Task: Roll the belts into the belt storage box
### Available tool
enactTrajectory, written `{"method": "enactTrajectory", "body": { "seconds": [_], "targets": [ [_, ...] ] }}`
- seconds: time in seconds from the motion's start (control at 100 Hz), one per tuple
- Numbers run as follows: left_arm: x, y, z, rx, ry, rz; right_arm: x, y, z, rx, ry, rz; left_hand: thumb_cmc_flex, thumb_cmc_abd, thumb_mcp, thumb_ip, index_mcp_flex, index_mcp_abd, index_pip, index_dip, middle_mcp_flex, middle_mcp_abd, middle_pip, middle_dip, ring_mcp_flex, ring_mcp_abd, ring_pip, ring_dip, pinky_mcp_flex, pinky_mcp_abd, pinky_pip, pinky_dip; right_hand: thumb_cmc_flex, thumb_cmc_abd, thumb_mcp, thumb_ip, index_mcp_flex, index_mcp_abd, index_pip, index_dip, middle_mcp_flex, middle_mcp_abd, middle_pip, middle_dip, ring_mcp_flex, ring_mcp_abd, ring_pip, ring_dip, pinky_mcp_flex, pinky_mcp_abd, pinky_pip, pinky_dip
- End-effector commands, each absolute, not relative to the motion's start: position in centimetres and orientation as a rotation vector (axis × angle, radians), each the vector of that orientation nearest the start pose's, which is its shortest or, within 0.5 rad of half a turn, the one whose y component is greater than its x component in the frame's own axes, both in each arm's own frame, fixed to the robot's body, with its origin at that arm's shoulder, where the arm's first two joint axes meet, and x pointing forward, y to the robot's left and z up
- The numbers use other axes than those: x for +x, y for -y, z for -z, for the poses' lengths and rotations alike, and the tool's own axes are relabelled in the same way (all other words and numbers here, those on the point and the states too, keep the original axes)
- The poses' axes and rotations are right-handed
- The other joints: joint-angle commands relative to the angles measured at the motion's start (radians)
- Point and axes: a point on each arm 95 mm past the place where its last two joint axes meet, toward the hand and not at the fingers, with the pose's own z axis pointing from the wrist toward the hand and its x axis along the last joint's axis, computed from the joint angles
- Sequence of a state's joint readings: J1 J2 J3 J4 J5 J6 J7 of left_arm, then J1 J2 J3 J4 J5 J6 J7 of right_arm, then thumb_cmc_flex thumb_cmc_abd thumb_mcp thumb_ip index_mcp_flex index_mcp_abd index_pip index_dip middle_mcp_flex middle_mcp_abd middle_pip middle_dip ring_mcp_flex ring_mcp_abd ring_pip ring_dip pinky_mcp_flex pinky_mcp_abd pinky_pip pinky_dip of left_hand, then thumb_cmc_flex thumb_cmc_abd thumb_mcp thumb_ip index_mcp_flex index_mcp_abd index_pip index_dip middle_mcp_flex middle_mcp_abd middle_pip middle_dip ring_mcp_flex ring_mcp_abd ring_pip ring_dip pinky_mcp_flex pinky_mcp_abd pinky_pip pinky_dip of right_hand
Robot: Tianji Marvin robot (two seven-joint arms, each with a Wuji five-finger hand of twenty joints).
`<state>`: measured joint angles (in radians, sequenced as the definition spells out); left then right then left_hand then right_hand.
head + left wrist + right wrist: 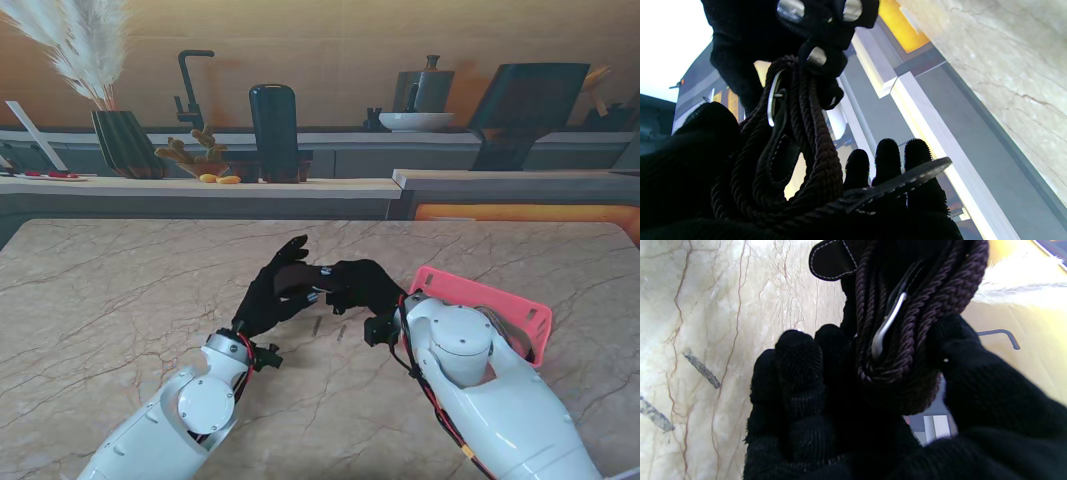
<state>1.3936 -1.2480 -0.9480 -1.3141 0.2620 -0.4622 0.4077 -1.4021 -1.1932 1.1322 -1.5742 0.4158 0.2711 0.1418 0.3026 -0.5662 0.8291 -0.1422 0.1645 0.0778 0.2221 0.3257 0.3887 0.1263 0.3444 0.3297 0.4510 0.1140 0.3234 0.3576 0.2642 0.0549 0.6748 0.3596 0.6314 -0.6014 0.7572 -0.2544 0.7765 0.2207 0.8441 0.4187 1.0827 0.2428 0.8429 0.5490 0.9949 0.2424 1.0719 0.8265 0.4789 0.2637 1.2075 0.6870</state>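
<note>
Both hands meet over the middle of the bench, and the belt is held up between them, clear of the marble. It is a dark braided cord belt, already wound into several loops, with a silver buckle lying across the coil and a stitched leather tip poking free. The left hand cradles the coil, thumb on one side, while three of its fingers stand straight and close together behind the loose tip. The right hand has its fingers curled and pinching the same coil from the other side.

The step in hand looks like the last of the rolling, ahead of the carry to the box. To do it well, the free tip probably needs tucking against the coil first, or the loops may spring open. One hand should take a firm grasp across all the loops before the other lets go, with the buckle kept on the inside so its weight does not drag a turn loose.

The pink box sits just to the right of the hands, and the right forearm covers much of it, so its compartments cannot be made out. That arm stands in the way of a straight drop. Two short grey marks lie on the bench near the hands; what they are cannot be told. The vase, tap and dishes stand well beyond the box.
</note>
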Motion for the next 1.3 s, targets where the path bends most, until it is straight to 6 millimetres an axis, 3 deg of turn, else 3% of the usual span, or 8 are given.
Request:
{"method": "enactTrajectory", "body": {
  "seconds": [0.0,0.15,0.26,0.43,0.59,0.89,1.29],
  "targets": [
    [40.4,10.6,33.2,-1.568,-0.782,2.532,42.7,-8.5,30.7,-2.152,0.566,1.59,-0.01,-0.058,0.04,-0.04,-0.023,0.0,-0.053,0.002,-0.032,-0.018,0.038,-0.016,0.029,-0.047,0.025,-0.018,0.037,-0.065,0.005,-0.021,0.174,0.107,0.131,0.032,0.044,-0.248,0.127,0.015,-0.007,-0.001,0.032,0.017,-0.013,-0.045,0.027,0.015,0.003,-0.051,0.013,0.025],
    [40.4,10.6,32.9,-1.559,-0.733,2.527,42.8,-9.5,31.0,-2.132,0.515,1.539,0.052,-0.032,0.018,-0.029,-0.019,0.014,-0.039,0.01,-0.025,-0.011,0.06,-0.01,0.059,-0.049,0.052,-0.03,0.085,-0.067,-0.003,-0.038,0.176,0.107,0.131,0.033,0.041,-0.248,0.128,0.017,-0.01,0.001,0.032,0.017,-0.017,-0.045,0.027,0.016,-0.001,-0.051,0.009,0.026],
    [40.6,10.3,32.8,-1.57,-0.705,2.508,42.8,-9.7,30.9,-2.115,0.487,1.545,0.06,-0.007,-0.028,-0.014,-0.02,0.009,-0.037,0.006,-0.052,-0.012,0.056,-0.012,0.022,-0.023,0.061,-0.021,0.038,-0.036,-0.012,-0.04,0.175,0.107,0.13,0.033,0.04,-0.251,0.129,0.018,-0.01,-0.002,0.033,0.017,-0.017,-0.045,0.027,0.017,-0.001,-0.051,0.008,0.028],
    [41.0,9.7,32.9,-1.597,-0.657,2.476,42.3,-9.4,30.5,-2.079,0.447,1.59,0.061,0.006,-0.062,-0.004,-0.02,0.005,-0.038,0.007,-0.075,-0.017,0.056,-0.01,-0.008,-0.022,0.059,-0.01,-0.007,-0.018,-0.009,-0.032,0.174,0.108,0.126,0.033,0.039,-0.259,0.132,0.019,-0.01,-0.007,0.033,0.016,-0.016,-0.051,0.026,0.017,-0.001,-0.053,0.006,0.03],
    [41.5,9.5,33.1,-1.608,-0.665,2.445,41.7,-9.0,30.0,-2.042,0.406,1.641,0.051,0.006,-0.07,-0.004,-0.016,-0.001,-0.003,0.027,-0.081,-0.019,0.047,-0.008,-0.018,-0.018,0.047,-0.004,-0.032,0.014,-0.007,-0.026,0.173,0.111,0.122,0.033,0.037,-0.267,0.134,0.018,-0.01,-0.013,0.032,0.015,-0.017,-0.056,0.024,0.016,0.001,-0.056,0.004,0.031],
    [42.2,9.2,33.8,-1.611,-0.727,2.401,40.7,-8.3,29.0,-1.975,0.363,1.728,0.0,-0.007,-0.079,-0.011,-0.014,-0.017,0.021,0.026,-0.087,0.003,0.01,-0.02,-0.037,-0.032,0.005,-0.018,-0.057,0.011,-0.02,-0.028,0.172,0.115,0.115,0.033,0.034,-0.276,0.138,0.017,-0.008,-0.022,0.029,0.015,-0.013,-0.066,0.018,0.014,0.007,-0.062,-0.003,0.032],
    [43.4,8.7,34.7,-1.588,-0.81,2.34,40.2,-7.8,28.5,-1.965,0.345,1.788,-0.048,-0.007,-0.073,-0.021,-0.02,-0.045,0.006,0.007,-0.112,-0.013,-0.017,-0.034,-0.064,-0.028,-0.021,-0.029,-0.083,0.02,-0.027,-0.028,0.172,0.117,0.108,0.035,0.032,-0.281,0.143,0.014,-0.006,-0.025,0.028,0.016,-0.01,-0.072,0.015,0.015,0.012,-0.066,-0.009,0.033]
  ]
}}
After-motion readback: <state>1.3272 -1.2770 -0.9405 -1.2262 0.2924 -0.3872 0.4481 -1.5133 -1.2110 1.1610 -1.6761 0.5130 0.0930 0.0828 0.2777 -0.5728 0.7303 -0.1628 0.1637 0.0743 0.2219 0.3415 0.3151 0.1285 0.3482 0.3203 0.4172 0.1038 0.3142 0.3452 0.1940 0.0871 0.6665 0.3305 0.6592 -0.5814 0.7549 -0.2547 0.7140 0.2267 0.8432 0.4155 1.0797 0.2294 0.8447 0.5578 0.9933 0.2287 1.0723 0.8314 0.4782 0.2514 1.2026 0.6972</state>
